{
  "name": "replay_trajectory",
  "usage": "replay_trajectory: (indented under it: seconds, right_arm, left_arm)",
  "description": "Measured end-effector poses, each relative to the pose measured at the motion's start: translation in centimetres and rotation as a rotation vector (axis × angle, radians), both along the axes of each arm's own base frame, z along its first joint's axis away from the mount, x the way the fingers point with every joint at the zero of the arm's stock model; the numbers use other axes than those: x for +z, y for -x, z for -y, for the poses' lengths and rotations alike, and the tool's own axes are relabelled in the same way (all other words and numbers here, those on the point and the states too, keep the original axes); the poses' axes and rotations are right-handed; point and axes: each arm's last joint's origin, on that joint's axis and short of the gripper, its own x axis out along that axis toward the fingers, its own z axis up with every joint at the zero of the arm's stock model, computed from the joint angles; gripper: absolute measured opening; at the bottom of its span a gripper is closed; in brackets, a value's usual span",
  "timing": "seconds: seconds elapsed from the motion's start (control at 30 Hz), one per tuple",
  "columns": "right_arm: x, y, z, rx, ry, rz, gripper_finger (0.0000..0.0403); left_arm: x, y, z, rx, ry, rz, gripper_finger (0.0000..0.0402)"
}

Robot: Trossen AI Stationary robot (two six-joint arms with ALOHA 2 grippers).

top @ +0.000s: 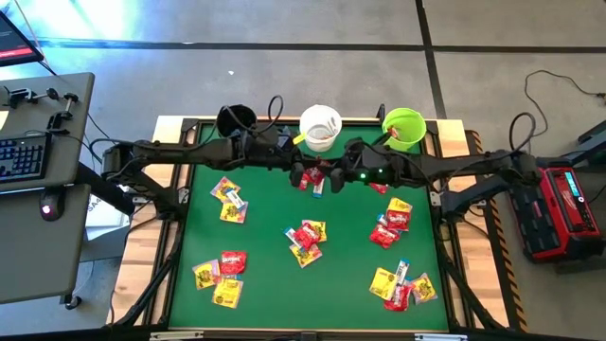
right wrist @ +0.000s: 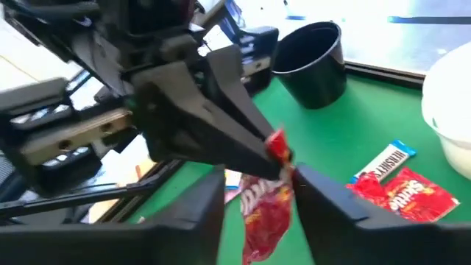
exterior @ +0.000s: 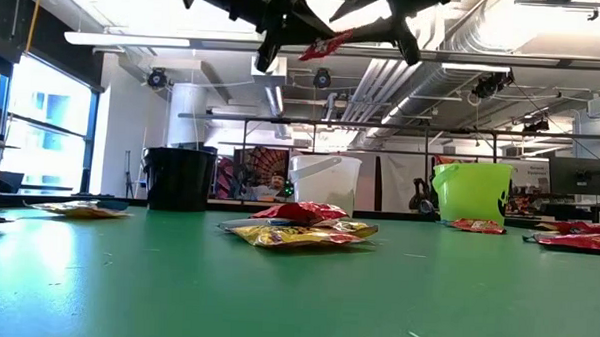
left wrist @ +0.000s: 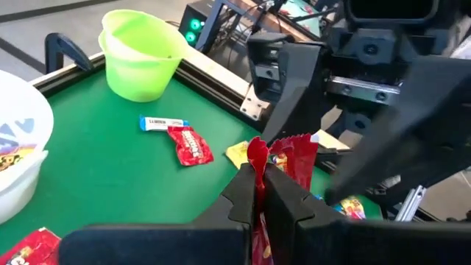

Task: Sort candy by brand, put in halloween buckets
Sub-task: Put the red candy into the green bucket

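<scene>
Red candy packet — top pinched by left hand.

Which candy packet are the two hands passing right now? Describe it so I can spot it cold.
Start at the white bucket in the middle of the table's far edge. Just in front of it the left hand and right hand meet in mid-air. Between them hangs a red packet, pinched at its top by the left hand; it is the only candy in the air.
</scene>
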Motion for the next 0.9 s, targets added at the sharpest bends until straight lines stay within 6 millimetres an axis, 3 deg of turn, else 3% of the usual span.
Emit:
replay_trajectory:
  seconds: [0.2,0.5,0.9]
  right_arm:
    - [0.3,0.2,0.0,-0.009,-0.002,-0.015,0.0013]
    - [0.1,0.3,-0.1,0.013,-0.033,-0.039,0.0004]
    - [0.1,1.1,0.6,0.02,-0.07,-0.084,0.0001]
  left_arm:
    - [0.1,0.0,0.1,-0.009,-0.01,0.008,0.0006]
    - [0.1,0.0,0.0,-0.017,-0.033,0.006,0.0014]
    - [0.8,0.6,-0.6,0.01,-0.113,0.013,0.013]
